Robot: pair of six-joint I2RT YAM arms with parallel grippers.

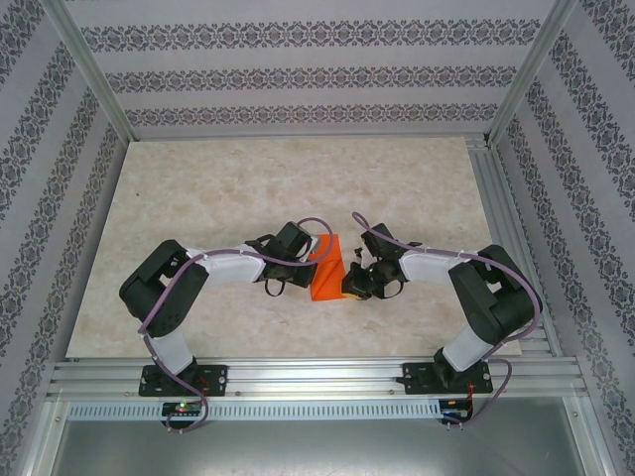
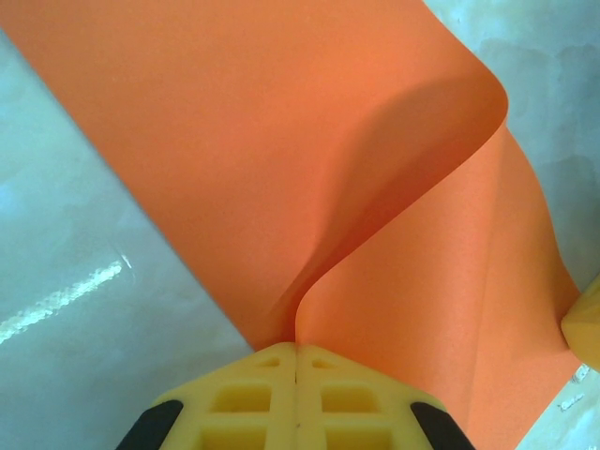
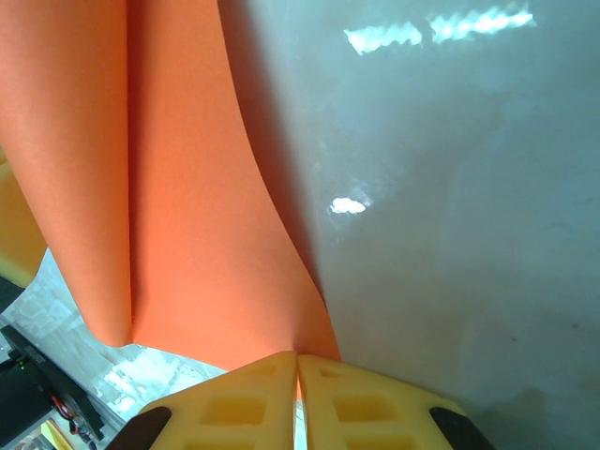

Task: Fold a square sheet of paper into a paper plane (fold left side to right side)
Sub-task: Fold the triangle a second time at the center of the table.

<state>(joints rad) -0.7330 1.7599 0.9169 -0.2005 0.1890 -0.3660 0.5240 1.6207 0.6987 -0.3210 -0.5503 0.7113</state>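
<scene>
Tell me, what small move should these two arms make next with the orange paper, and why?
Probably lower the pinched edge to the table. The right gripper is still slightly open and only the left gripper is shut on the orange sheet, which arches in a soft uncreased loop; laying it down would let it be flattened.

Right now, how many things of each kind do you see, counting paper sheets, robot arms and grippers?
Orange paper sheet: 1
Robot arms: 2 (left arm, right arm)
Grippers: 2 (left gripper, right gripper), only the left shut on the sheet
Total: 5
</scene>
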